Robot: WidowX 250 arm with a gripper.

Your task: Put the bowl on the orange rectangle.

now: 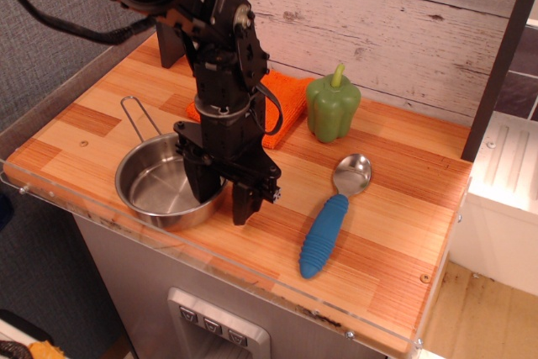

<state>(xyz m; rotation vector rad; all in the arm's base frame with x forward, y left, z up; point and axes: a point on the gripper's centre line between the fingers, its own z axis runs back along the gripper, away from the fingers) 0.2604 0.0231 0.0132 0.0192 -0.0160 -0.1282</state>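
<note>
One pincer [224, 197] low over worktop [395, 208], fingers spread wide astride right wall of bowl [160, 187]: one finger [203, 184] inside, other [245, 202] outside on wood. Whether pads touch rim: cannot tell. Bowl at worktop's 8 o'clock, near front-left edge, wire handle toward 11. Orange rectangle [286, 98] at 12 o'clock by back wall, partly hidden by arm. Green pepper [333, 107] just beside cloth at its 3 o'clock. Blue-handled spoon [333, 218] at 5 o'clock.

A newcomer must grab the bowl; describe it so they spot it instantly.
On the wooden tabletop, look at the front left corner, under the black pincer. The bowl is round, shallow, shiny steel with a wire loop handle, unlike the blue-handled spoon.
</note>
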